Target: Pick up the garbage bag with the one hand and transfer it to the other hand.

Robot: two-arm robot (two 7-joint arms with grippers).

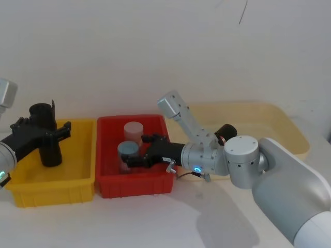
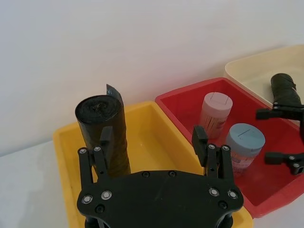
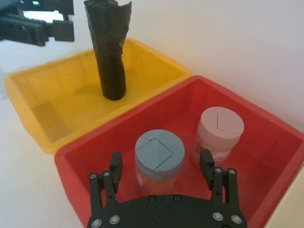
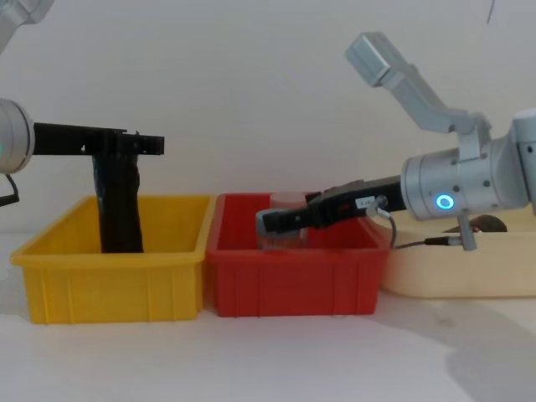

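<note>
The garbage bag (image 1: 49, 150) (image 2: 95, 118) (image 3: 109, 52) (image 4: 120, 209) is a tall black crinkly roll standing upright in the yellow bin (image 1: 57, 188). My left gripper (image 1: 51, 132) (image 2: 152, 137) (image 4: 138, 142), on the cyan-lit wrist, is open at the roll's upper part. One finger lies against the roll and the other stands well apart. My right gripper (image 1: 135, 151) (image 3: 160, 161) (image 4: 268, 222), on the blue-lit wrist, hangs open inside the red bin (image 1: 134, 183). Its fingertips are at a blue-lidded jar (image 1: 128, 150) (image 3: 159, 154) without closing on it.
A pink-lidded jar (image 1: 133, 130) (image 3: 219, 130) stands behind the blue one in the red bin. A second black roll (image 1: 226, 130) (image 2: 285, 88) with a small red mark lies in the cream tray (image 1: 289, 129) on the right. A white wall runs behind the bins.
</note>
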